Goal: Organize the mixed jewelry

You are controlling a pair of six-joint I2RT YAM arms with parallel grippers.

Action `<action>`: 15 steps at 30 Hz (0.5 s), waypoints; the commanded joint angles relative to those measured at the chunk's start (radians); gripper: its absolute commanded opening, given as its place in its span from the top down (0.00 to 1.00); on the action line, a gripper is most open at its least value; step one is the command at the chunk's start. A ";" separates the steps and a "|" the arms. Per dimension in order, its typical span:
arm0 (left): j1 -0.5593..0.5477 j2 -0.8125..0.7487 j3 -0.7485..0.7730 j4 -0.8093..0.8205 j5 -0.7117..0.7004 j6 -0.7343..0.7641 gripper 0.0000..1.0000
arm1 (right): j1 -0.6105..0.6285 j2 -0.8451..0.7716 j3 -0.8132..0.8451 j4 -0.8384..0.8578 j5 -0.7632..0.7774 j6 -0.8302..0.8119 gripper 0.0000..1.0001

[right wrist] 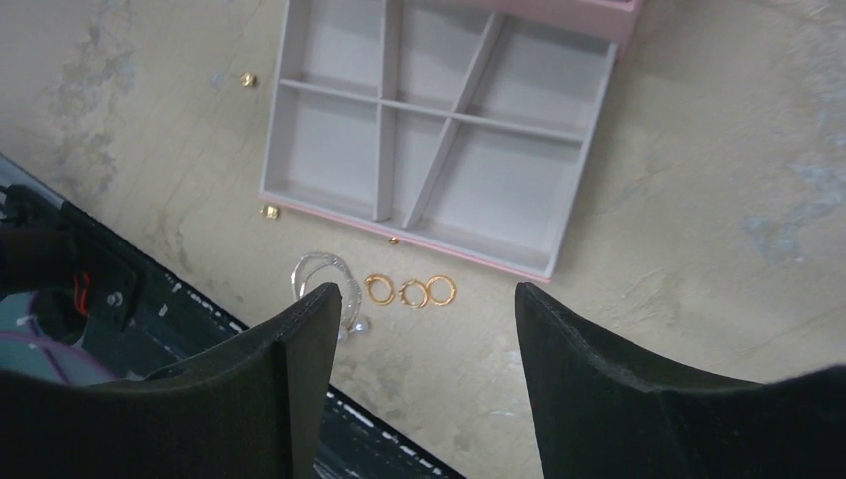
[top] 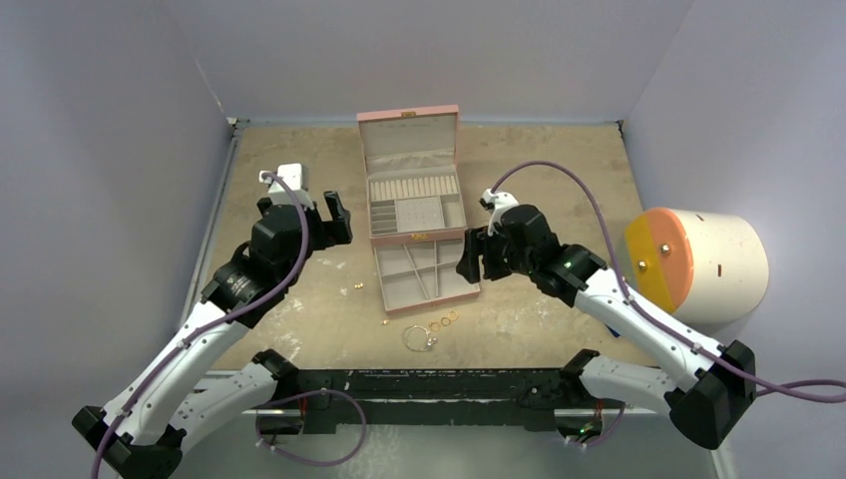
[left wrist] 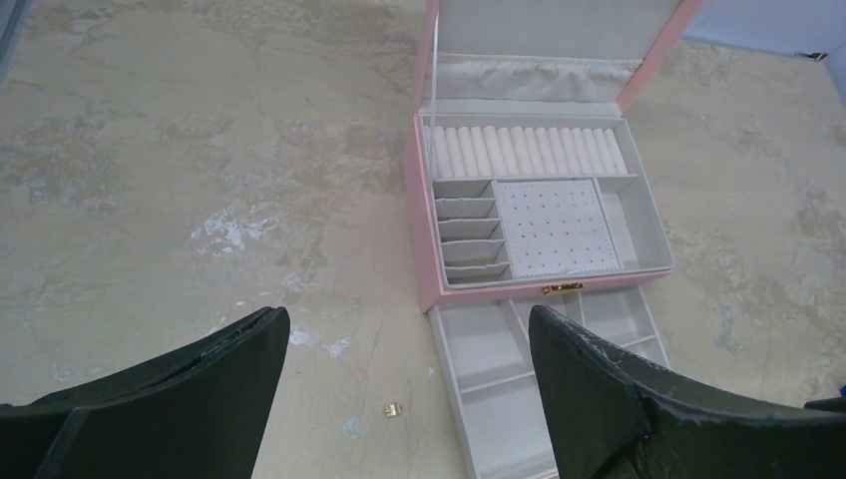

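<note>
Three small gold rings (right wrist: 412,293) lie in a row on the table just in front of the pulled-out drawer (right wrist: 329,205); they also show in the top view (top: 446,320). A thin silver hoop (right wrist: 324,274) lies to their left, partly behind my right gripper's left finger. Gold stud-like bits lie left of the drawer (right wrist: 247,79) and at its front corner (right wrist: 268,211). One gold bit (left wrist: 393,409) shows in the left wrist view. My left gripper (top: 334,215) is open and empty, left of the box. My right gripper (top: 481,261) is open and empty beside the drawer's right edge.
The pink box (top: 372,200) stands at table centre with its lid up and beige compartments showing. A white cylinder with an orange face (top: 698,261) sits off the table's right edge. The black front edge (right wrist: 419,454) runs close in front of the rings.
</note>
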 commanded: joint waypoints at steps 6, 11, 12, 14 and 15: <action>-0.008 -0.027 0.044 0.035 0.002 0.017 0.11 | 0.168 0.032 -0.051 0.021 0.059 0.152 0.41; -0.007 -0.034 0.041 0.038 0.001 0.016 0.11 | 0.300 0.094 -0.062 0.019 0.181 0.285 0.44; -0.007 -0.033 0.042 0.036 0.002 0.015 0.11 | 0.332 0.110 -0.062 0.022 0.218 0.311 0.44; -0.008 -0.036 0.042 0.035 0.003 0.015 0.11 | 0.387 0.140 -0.058 0.020 0.286 0.365 0.44; -0.008 -0.038 0.042 0.036 0.003 0.015 0.11 | 0.414 0.155 -0.057 0.021 0.308 0.390 0.44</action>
